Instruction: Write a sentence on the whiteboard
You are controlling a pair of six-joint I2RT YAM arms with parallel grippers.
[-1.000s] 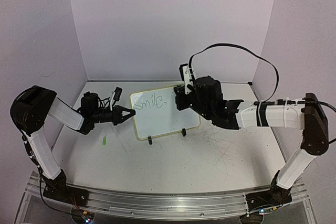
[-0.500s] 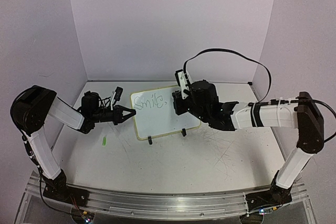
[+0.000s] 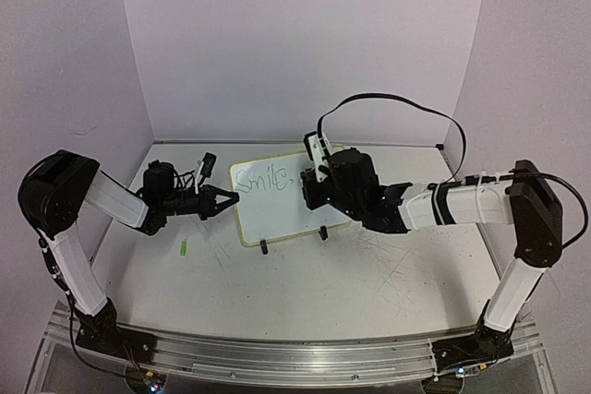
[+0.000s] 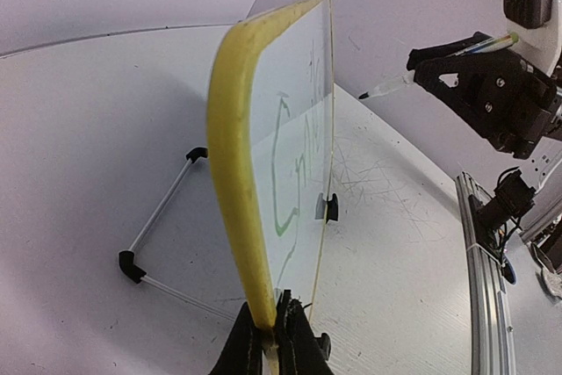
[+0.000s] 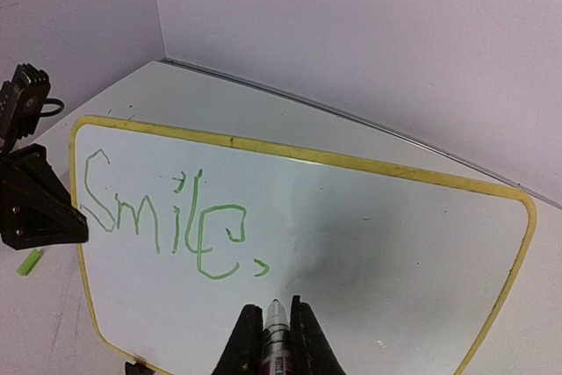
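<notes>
Whiteboard (image 3: 288,217) stands tilted on its feet mid-table, toward the back wall. The sentence (image 5: 167,217) reads "Smile," in green, top-left of the board (one line only). Left gripper (image 4: 272,340) is clamped on the board's left yellow edge. Right gripper (image 5: 270,333) pinches a marker (image 5: 276,315), its tip just below-right of the comma and off the surface in the left wrist view. A small green piece (image 3: 184,248) lies on the table (image 3: 305,297), left of the board.

We find open passage across the scratched white table (image 3: 369,274) in front of the yellow-framed whiteboard (image 3: 277,214). The left gripper (image 3: 224,201) clamps and blocks its left edge. The right gripper (image 5: 274,340), pinching a white marker (image 5: 276,318), hangs before its face. A small green cap (image 3: 184,248) lies front-left.
</notes>
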